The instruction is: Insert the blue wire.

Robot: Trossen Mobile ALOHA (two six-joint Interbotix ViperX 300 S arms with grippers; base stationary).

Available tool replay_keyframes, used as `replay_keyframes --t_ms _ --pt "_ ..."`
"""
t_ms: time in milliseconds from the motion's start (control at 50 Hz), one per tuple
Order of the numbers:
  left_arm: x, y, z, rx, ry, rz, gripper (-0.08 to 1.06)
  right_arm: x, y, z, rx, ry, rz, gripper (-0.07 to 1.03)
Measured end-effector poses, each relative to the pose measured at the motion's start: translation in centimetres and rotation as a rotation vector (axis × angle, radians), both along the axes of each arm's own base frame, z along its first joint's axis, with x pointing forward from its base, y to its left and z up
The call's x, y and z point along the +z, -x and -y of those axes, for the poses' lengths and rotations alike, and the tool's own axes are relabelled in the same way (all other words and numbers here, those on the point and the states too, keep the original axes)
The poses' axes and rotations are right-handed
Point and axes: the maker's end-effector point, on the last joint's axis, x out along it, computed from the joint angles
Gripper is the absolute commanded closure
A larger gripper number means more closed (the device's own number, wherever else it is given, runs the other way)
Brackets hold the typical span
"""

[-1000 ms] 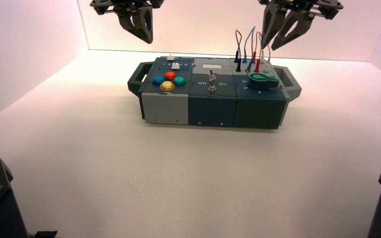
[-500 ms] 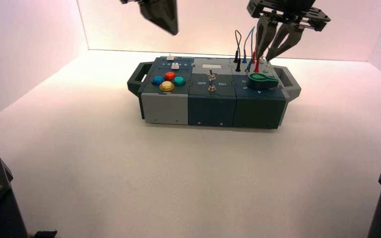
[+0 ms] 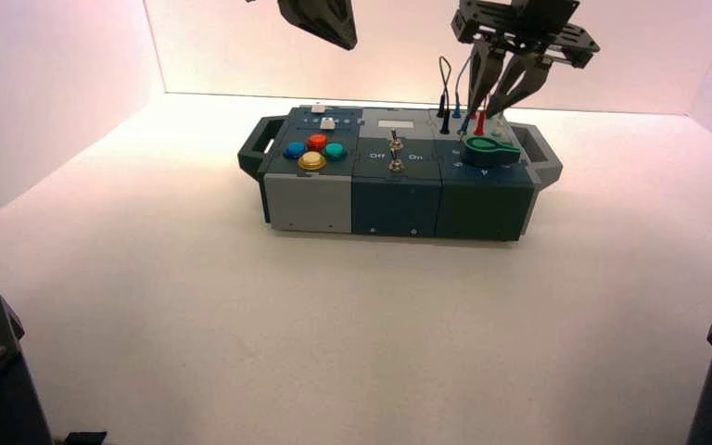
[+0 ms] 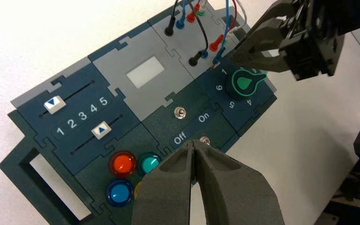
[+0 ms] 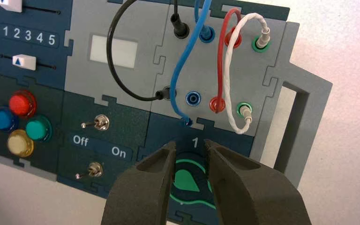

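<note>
The blue wire (image 5: 183, 61) loops up from the grey socket panel. One dark-blue plug sits in the far blue socket (image 5: 206, 33). Its other plug (image 5: 186, 122) lies loose on the panel's edge, just beside the empty blue socket (image 5: 193, 97). My right gripper (image 5: 190, 145) hangs open above the green knob (image 5: 185, 180), its fingertips a short way from that loose plug and holding nothing. From above, the right gripper (image 3: 499, 102) stands over the blue wire (image 3: 464, 79) at the box's right end. My left gripper (image 4: 194, 144) is shut and empty, high over the box's middle (image 3: 334, 28).
Black (image 5: 117, 70), red (image 5: 222, 56) and white (image 5: 243, 28) wires are plugged in beside the blue one. Two toggle switches (image 5: 101, 123), coloured buttons (image 5: 22, 104) and sliders (image 5: 23, 61) fill the rest of the box. A grey handle (image 5: 304, 117) sticks out at the right end.
My right gripper has come down and leftwards to the wires, with its fingers still apart. The left gripper has swung rightwards along the top of the view.
</note>
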Motion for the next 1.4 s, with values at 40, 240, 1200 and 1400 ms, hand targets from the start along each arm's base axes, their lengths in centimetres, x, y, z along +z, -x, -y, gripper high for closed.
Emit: replay_keyframes --t_ms 40,240,1200,1400 --pt "0.1 0.0 0.1 -0.001 0.001 0.003 1.00 -0.1 -0.1 0.0 -0.002 0.000 0.000 0.63" --pt "0.0 0.0 0.0 -0.003 -0.002 0.004 1.00 -0.5 -0.6 -0.1 -0.006 0.001 0.004 0.63" --pt "-0.1 0.1 0.0 -0.005 -0.003 0.003 1.00 -1.0 -1.8 -0.6 0.024 0.010 -0.016 0.99" --pt "-0.1 0.1 0.0 -0.005 -0.003 0.003 1.00 0.0 -2.5 -0.9 0.034 0.009 0.009 0.99"
